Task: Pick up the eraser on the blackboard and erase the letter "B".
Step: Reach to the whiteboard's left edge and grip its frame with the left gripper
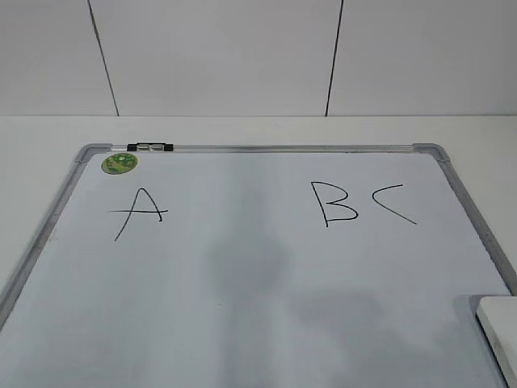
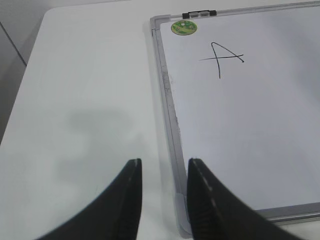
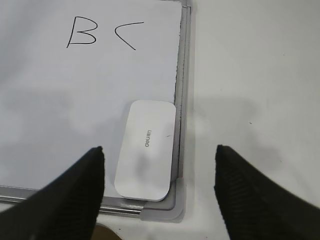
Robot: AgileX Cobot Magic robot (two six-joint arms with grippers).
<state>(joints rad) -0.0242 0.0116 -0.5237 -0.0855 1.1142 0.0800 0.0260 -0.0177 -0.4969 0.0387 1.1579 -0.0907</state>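
Note:
The blackboard is a white board with a silver-grey frame, lying flat on the table. The letter "B" is drawn in thin black marker at its far right, left of the "C"; it also shows in the right wrist view. The white eraser lies in the board's near right corner; only its edge shows in the exterior view. My right gripper is open wide above that corner, apart from the eraser. My left gripper is open and empty over the board's left frame.
A black "A" and a small green round magnet sit at the board's far left. A black clip is on the top frame. White table surrounds the board; a white wall stands behind.

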